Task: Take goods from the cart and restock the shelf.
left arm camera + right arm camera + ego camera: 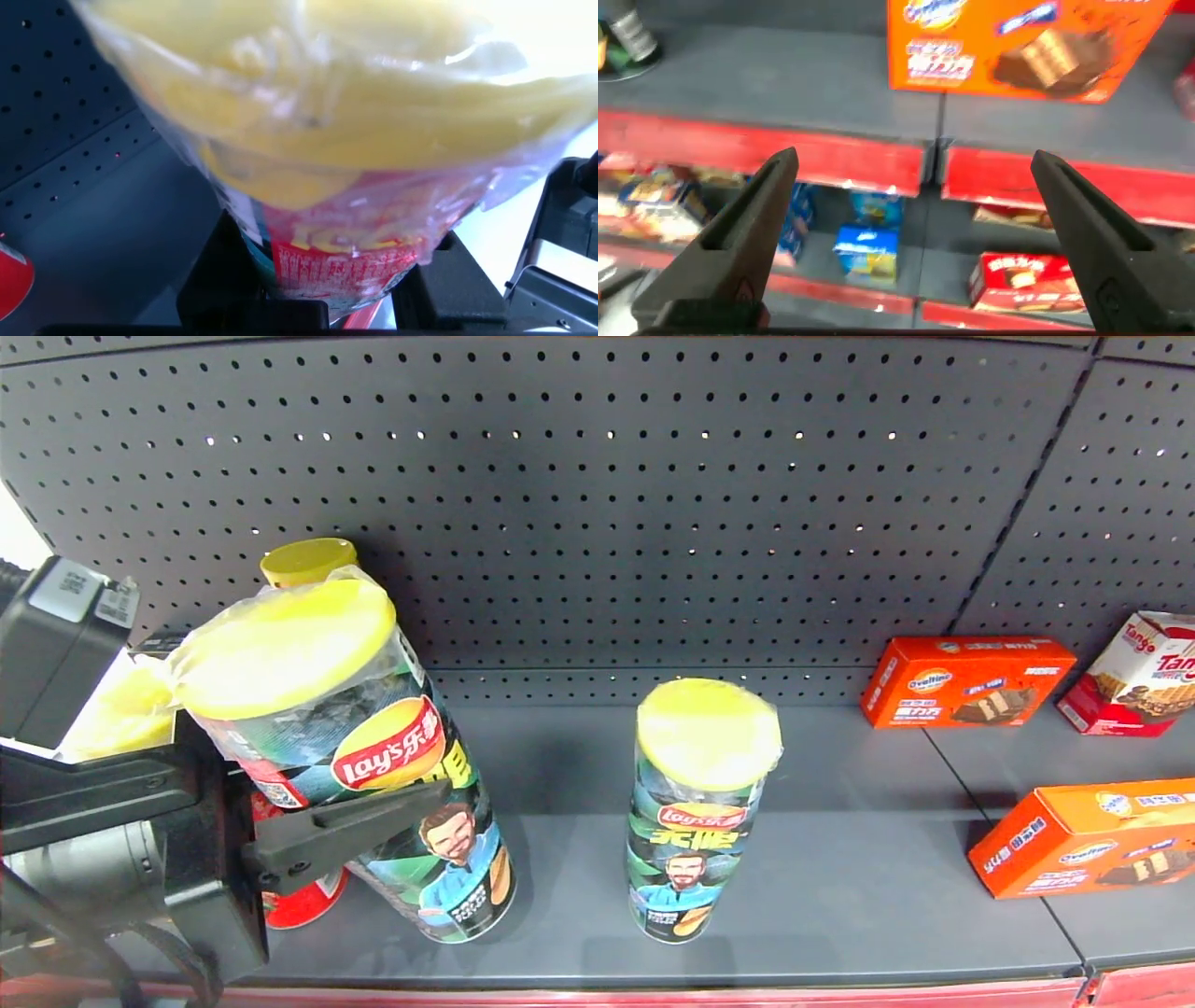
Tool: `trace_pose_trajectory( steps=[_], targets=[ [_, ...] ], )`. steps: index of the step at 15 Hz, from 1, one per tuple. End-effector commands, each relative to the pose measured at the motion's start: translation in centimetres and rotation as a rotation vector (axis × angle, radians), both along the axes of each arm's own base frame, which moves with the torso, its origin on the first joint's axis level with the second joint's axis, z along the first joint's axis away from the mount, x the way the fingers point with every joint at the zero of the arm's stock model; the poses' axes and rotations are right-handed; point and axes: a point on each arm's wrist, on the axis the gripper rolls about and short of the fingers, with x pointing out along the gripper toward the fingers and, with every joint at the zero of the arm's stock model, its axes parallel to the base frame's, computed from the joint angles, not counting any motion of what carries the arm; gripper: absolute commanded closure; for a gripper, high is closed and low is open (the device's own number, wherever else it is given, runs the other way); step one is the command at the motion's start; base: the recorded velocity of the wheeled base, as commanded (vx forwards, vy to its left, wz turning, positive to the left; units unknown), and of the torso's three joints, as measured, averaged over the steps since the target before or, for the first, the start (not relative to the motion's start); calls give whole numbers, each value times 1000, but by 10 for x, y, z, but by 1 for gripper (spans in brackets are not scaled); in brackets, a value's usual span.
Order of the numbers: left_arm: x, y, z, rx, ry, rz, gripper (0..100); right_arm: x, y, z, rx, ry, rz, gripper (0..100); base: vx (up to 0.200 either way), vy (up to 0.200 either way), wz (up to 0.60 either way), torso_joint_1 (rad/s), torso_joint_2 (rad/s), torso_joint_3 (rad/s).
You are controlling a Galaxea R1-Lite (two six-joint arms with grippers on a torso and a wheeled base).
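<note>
A tall chip can (373, 775) with a yellow lid and loose plastic wrap leans at the left of the grey shelf (859, 887). My left gripper (373, 807) is shut on its middle, one black finger (350, 831) lying across the front. In the left wrist view the can (346, 140) rises close above the gripper (336, 289). I cannot tell whether its base touches the shelf. A second matching can (695, 812) stands upright mid-shelf. My right gripper (915, 243) hangs open in front of the shelf's red edge (831, 154), holding nothing.
Behind the held can are another yellow-lidded can (306, 560) and a red can (303, 901). Orange boxes (966, 679) (1088, 838) and a red-and-white box (1144, 674) lie at the right. A pegboard wall backs the shelf. Packaged goods (868, 252) fill the shelf below.
</note>
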Motion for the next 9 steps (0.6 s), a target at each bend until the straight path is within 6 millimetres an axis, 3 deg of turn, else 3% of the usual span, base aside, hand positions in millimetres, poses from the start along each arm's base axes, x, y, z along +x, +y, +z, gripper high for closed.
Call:
trace_pose_trajectory(
  steps=[1,9],
  targets=[
    [0,-1,0,1,1,-6,100,1,0,1,-7,-1,13,0,0,0,0,0,0,0],
    [0,-3,1,-7,11,-54,100,1,0,1,1,-1,12,0,0,0,0,0,0,0]
  ],
)
